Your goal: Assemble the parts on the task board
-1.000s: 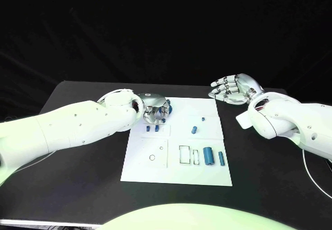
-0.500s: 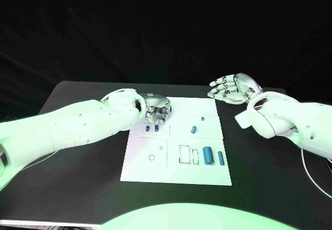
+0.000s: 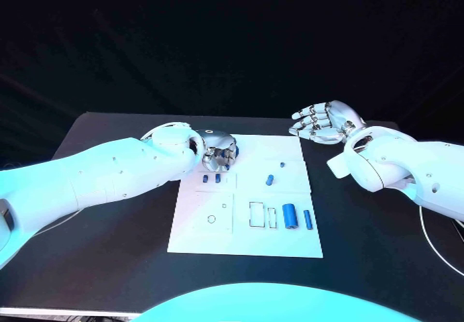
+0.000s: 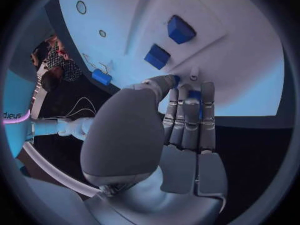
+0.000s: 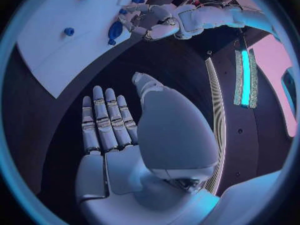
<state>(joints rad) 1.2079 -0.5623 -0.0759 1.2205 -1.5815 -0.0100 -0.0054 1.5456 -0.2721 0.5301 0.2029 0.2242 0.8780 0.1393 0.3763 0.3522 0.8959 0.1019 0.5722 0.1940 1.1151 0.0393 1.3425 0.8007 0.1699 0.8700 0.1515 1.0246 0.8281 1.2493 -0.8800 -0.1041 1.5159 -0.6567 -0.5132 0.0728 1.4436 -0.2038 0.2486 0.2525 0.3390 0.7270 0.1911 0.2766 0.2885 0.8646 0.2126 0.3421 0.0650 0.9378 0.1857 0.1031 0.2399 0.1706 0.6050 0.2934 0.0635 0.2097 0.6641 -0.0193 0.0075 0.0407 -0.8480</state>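
Note:
The white task board [image 3: 247, 238] lies mid-table. My left hand [image 3: 218, 151] hovers over its far left corner, fingers curled in and pinching a small blue part [image 4: 195, 94] at the fingertips. Just in front of that hand, two small blue blocks [image 3: 212, 178] stand on the board, also seen from the left wrist [image 4: 180, 29]. A short blue piece [image 3: 269, 180] and a tiny one [image 3: 282, 164] lie mid-board. A thick blue cylinder [image 3: 290, 218] and a thin one [image 3: 308, 219] lie at the near right. My right hand [image 3: 327, 123] hangs open past the far right corner, holding nothing.
Empty rectangular slots [image 3: 257, 215] and small round holes [image 3: 212, 219] mark the board's near half. Black table [image 3: 106, 221] surrounds the board on both sides. The right wrist view shows the board [image 5: 50, 55] and my left hand [image 5: 150, 22] beyond the open fingers.
My left hand has stayed almost in place, still pinching the blue part. The right hand has hardly moved.

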